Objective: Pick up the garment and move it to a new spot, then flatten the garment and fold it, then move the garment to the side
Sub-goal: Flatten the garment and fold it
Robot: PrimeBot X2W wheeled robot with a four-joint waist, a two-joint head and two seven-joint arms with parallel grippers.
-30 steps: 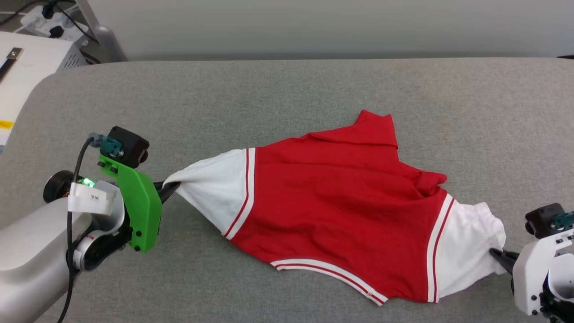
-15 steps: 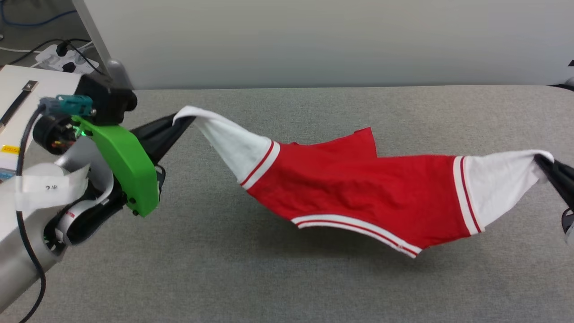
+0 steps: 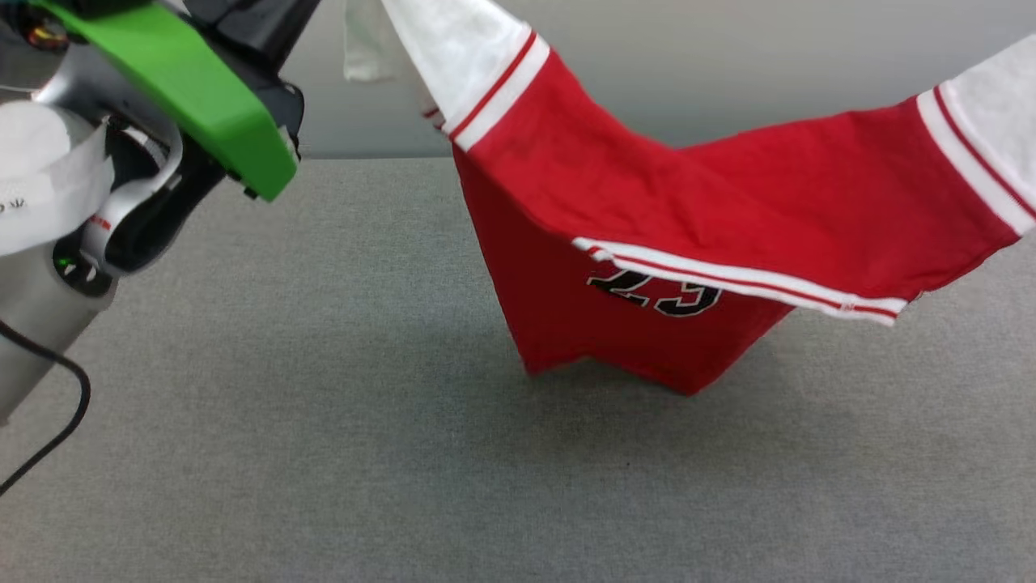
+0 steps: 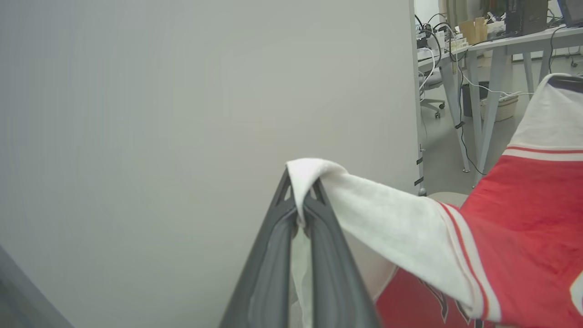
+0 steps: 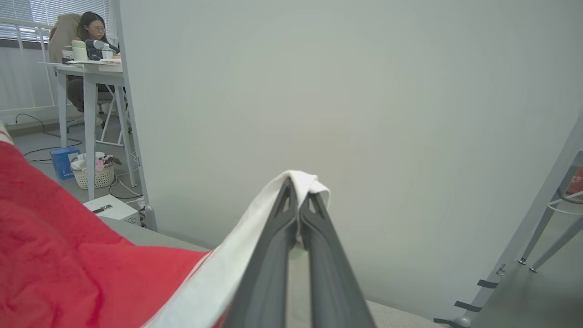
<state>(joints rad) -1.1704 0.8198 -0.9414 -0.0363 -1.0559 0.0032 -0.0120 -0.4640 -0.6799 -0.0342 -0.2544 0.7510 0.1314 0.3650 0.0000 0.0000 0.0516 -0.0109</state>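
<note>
Grey cloth surface (image 3: 243,453) lies beneath the garment (image 3: 728,194), which hangs slung in the air, its red body sagging low with black numerals showing. Left pincer (image 4: 300,193) is clamped on one white sleeve tip; right pincer (image 5: 299,193) is clamped on the other. Pale partition (image 4: 182,114) stands behind.

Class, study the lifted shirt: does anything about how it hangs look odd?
Yes. The shirt sags: left gripper and right gripper each pinch a white sleeve tip, so the red body droops between them, doubled over.
</note>
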